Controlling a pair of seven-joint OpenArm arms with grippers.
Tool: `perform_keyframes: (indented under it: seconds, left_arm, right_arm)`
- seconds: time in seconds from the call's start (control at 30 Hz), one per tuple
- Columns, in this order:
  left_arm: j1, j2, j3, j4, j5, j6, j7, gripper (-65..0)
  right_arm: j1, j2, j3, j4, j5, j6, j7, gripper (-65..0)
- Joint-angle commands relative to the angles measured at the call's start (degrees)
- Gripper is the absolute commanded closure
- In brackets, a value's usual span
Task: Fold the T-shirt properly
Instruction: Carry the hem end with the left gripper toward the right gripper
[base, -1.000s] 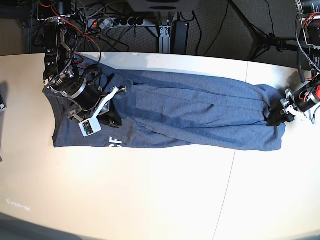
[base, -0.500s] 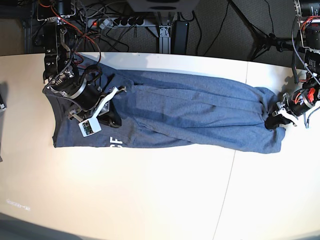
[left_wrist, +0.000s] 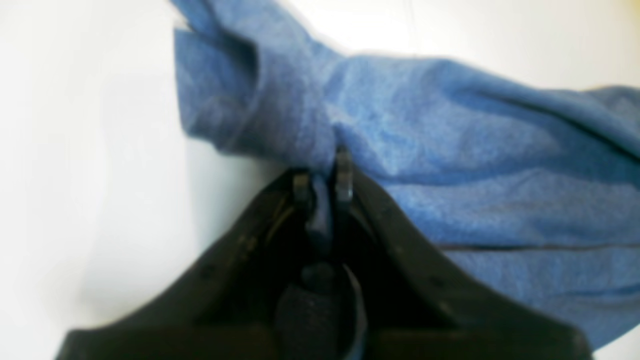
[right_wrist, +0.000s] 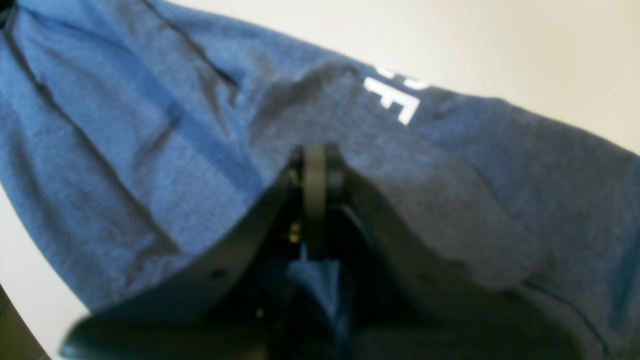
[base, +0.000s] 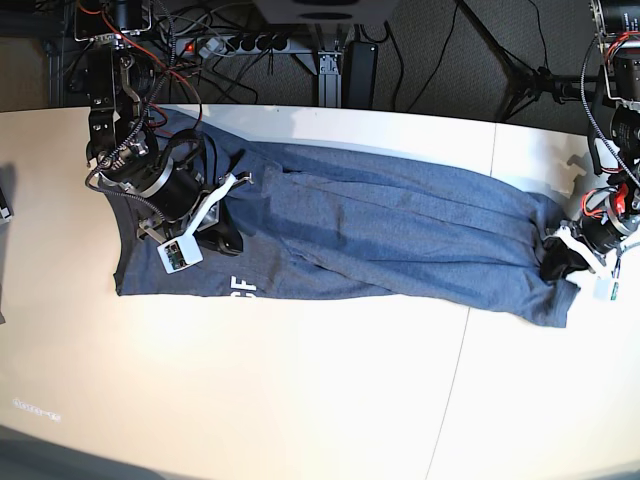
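Observation:
The blue-grey T-shirt (base: 380, 235) lies folded into a long band across the white table (base: 300, 390), with part of its white lettering (base: 241, 288) showing at the front left. My left gripper (base: 556, 262) is at the band's right end. In the left wrist view my left gripper (left_wrist: 322, 175) is shut on a bunched fold of the T-shirt (left_wrist: 450, 150). My right gripper (base: 222, 240) sits on the left part of the band. In the right wrist view my right gripper (right_wrist: 315, 165) is shut on the T-shirt (right_wrist: 150, 150), just short of the lettering (right_wrist: 395, 97).
Behind the table's far edge are a power strip (base: 235, 43), cables and stand legs. A seam (base: 465, 330) runs across the tabletop right of centre. A small dark object (base: 5, 205) sits at the left edge.
My left gripper has shut on the shirt's right end and moved toward the table's front. The band has been drawn tighter, and its left end has slid slightly to the right.

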Motion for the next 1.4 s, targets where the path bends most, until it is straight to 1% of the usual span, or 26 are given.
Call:
perform_keyframes:
  seconds: [0.0,0.07,0.17,0.27,0.33,0.37,0.47,0.53,0.63,0.67,0.8,0.9,0.97,1.1,1.17,1.27,1.3,1.37]
  left_arm:
    - [-1.05,-1.84,-0.46,2.16,0.15,1.81,-1.42,0.0]
    - [-1.05,-2.38,-0.46,3.87,1.42,3.65,-1.44,0.0]
    - [-1.03,-2.84,-0.46,5.14,2.71,4.24,-1.4,0.0]
    - [-1.03,-2.82,-0.46,5.31,3.17,4.22,-1.38,0.0]
    - [-1.05,-2.84,-0.46,5.31,5.27,4.31,-1.4,0.0]
    - [-1.05,-2.84,-0.46,5.33,6.51,4.81,-1.4,0.0]
    - [-1.05,-2.84,-0.46,5.46,10.27,7.89,-1.38,0.0]
    - [-0.74,-2.82,-0.46,6.84,12.35,8.79,-1.31,0.0]
    - [1.27,-2.82,-0.46,12.22,13.7,8.94,-1.18,0.0]
    - [2.23,-2.8,-0.44,14.6,14.08,9.49,-1.18,0.0]
    - [6.62,-2.78,-0.44,25.0,16.76,14.78,-1.18,0.0]
    - [10.03,-2.62,-0.44,31.47,18.45,17.2,-1.14,0.0]
    - [12.17,-1.62,-0.44,35.26,20.31,17.55,-1.14,0.0]
    - [15.15,2.03,0.66,41.35,22.18,17.57,-1.09,0.0]
    - [15.47,3.78,3.17,43.45,23.82,17.57,-0.92,0.0]
    - [15.41,6.25,9.44,44.33,28.02,17.81,-1.07,0.0]
    - [15.41,7.13,11.76,44.33,29.57,18.56,-1.09,0.0]
    - [15.41,8.9,16.22,44.33,32.61,21.9,-1.2,0.0]
  right_arm:
    - [0.68,0.33,0.24,0.87,1.57,1.07,1.16,0.0]
    - [0.94,0.33,0.24,0.92,4.44,1.09,1.14,0.0]
    - [2.23,0.33,0.24,1.57,7.21,1.53,1.11,0.0]
    - [3.89,0.33,0.24,3.28,7.34,1.51,0.61,0.0]
    - [4.74,0.31,0.24,4.52,7.69,1.51,-0.66,0.0]
    - [4.94,0.31,0.24,4.96,8.28,1.49,-1.11,0.0]
    - [4.92,0.28,0.24,5.4,8.81,1.49,-1.2,0.0]
    - [4.92,0.31,0.24,5.4,8.76,1.49,-1.2,0.0]
    - [4.92,0.31,0.24,5.4,8.7,1.49,-1.2,0.0]
    - [4.92,0.31,0.24,5.4,8.52,1.49,-1.2,0.0]
    - [4.94,0.31,0.24,5.38,8.55,1.49,-1.2,0.0]
    - [4.92,0.31,0.24,5.38,8.52,1.49,-1.2,0.0]
    - [4.92,0.31,0.24,5.38,8.17,1.46,-1.2,0.0]
    - [4.94,0.31,0.24,5.38,8.11,1.46,-1.2,0.0]
    - [4.92,0.33,0.24,5.38,7.91,1.46,-1.2,0.0]
    - [4.92,0.33,0.24,5.38,7.91,1.46,-1.22,0.0]
    - [4.9,0.33,0.24,5.38,7.91,1.49,-1.25,0.0]
    - [4.92,0.35,0.24,5.38,7.93,1.49,-1.22,0.0]
